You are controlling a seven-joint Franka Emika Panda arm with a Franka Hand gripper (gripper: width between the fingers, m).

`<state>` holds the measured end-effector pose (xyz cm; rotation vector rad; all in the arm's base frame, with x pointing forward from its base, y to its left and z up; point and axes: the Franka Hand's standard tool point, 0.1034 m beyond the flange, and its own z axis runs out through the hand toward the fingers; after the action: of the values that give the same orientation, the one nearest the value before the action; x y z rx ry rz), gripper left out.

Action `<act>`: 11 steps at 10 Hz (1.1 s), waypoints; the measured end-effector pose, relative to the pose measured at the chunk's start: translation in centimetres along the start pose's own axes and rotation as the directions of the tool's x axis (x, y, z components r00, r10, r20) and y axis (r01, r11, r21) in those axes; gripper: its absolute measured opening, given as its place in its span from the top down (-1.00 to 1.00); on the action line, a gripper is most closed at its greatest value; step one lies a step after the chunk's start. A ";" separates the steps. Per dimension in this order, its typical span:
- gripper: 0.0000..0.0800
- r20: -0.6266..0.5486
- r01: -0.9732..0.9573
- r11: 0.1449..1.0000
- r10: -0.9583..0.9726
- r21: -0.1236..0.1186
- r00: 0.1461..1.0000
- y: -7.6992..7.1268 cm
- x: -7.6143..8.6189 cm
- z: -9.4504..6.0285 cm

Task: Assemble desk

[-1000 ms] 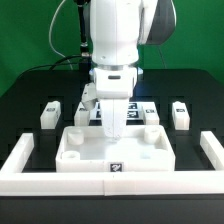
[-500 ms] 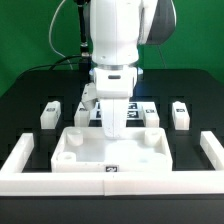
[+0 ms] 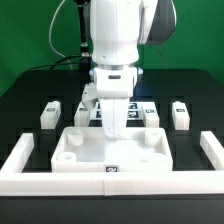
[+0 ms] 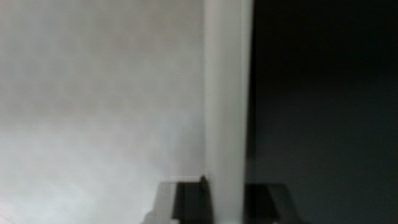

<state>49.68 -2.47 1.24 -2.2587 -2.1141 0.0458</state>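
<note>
1. The panel (image 3: pixel 90 152) lies flat at the middle of the desk's (image 3: pixel 20 100) near edge, against the wall (image 3: pixel 110 181).
2. Four legs (image 3: pixel 50 114) lie loose behind it, none socketed.
3. The pincer (image 3: pixel 115 128) is low over the panel's far rim; grip closed on it.
4. Judgement: barely begun, all legs left to fit.

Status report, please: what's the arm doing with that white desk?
Tool low over desk panel's far edge; shut on it. Panel flat on table, no legs fitted. Nothing in the way.
</note>
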 end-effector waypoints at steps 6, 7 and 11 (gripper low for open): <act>0.86 -0.049 0.040 0.999 -0.041 -0.012 0.998 1.1 6.3 0.1; 0.86 -0.052 0.042 0.999 -0.043 -0.014 0.998 1.7 6.7 0.1; 0.86 -0.047 0.049 0.998 -0.047 0.032 0.998 1.7 6.7 0.1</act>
<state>51.85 4.06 1.12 -2.1682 -2.1267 0.0263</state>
